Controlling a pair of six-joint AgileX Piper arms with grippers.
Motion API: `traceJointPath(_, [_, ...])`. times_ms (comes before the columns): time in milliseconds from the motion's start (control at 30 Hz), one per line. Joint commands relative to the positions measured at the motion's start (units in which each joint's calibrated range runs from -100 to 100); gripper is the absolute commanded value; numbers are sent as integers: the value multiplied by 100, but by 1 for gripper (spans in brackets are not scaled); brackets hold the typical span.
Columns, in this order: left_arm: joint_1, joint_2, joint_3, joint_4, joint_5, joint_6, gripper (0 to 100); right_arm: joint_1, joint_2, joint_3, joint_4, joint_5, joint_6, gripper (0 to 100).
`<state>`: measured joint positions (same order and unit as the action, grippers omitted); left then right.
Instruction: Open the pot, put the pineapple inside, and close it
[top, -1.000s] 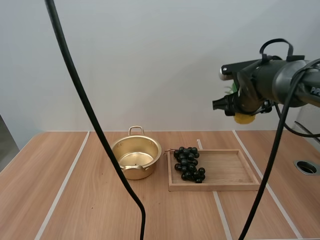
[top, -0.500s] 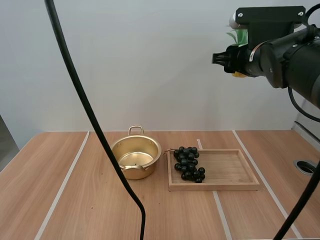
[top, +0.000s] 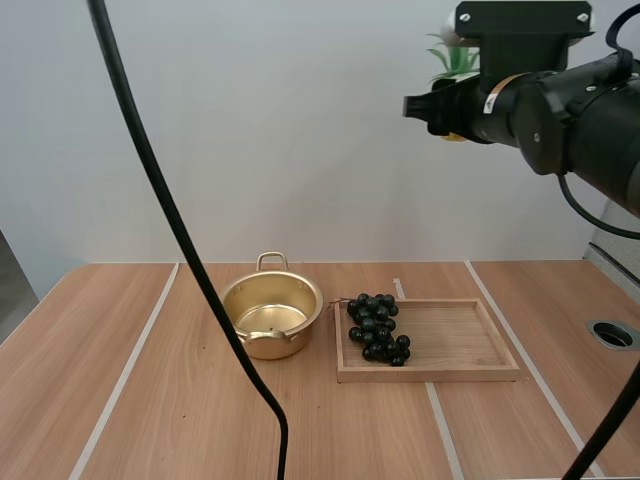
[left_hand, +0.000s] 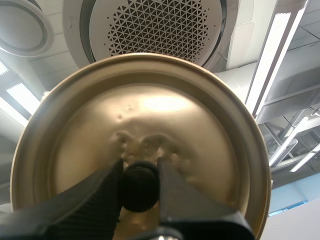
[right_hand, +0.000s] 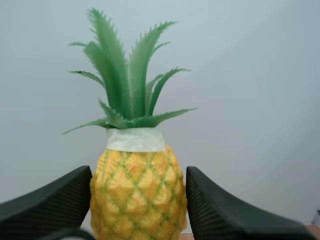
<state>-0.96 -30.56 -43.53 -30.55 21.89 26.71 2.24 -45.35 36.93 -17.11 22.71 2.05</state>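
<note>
Right end effector (right_hand: 138, 182) risen, pinching pineapple (right_hand: 136, 200), left end effector (left_hand: 140, 184) pinching lid (left_hand: 150, 110)

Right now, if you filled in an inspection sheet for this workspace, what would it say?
Surface: wooden table with pale stripes.
Job's things: pot on the table, open, nothing seen inside; lid held up by its knob; pineapple held upright, high above the table.
Clutter: wooden tray just right of the pot; grapes at the tray's left end.
Grippers: left gripper shut on the lid's knob; right gripper shut on the pineapple.
Cables: nothing seen on the tabletop.
Surroundings: plain pale wall behind the table.
</note>
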Motion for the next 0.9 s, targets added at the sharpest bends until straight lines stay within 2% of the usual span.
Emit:
traceJointPath(0, [10,19,-37,-7,90,13,0,252,125,-58,407,-293,-697,0])
traceJointPath(300, [10,19,-37,-29,956,13,0,1296,1321,-58,437,-298,-1292,0])
traceJointPath(467, [10,-6,-37,-42,1012,13,0,1726,1833,-58,437,-280,-1420,0])
traceJointPath(600, [10,-53,-37,-42,1012,13,0,1894,2379,-58,378,-404,-1473,0])
traceJointPath(867, [10,-76,-141,-42,1012,13,0,1903,3732,-278,295,-602,-1473,0])
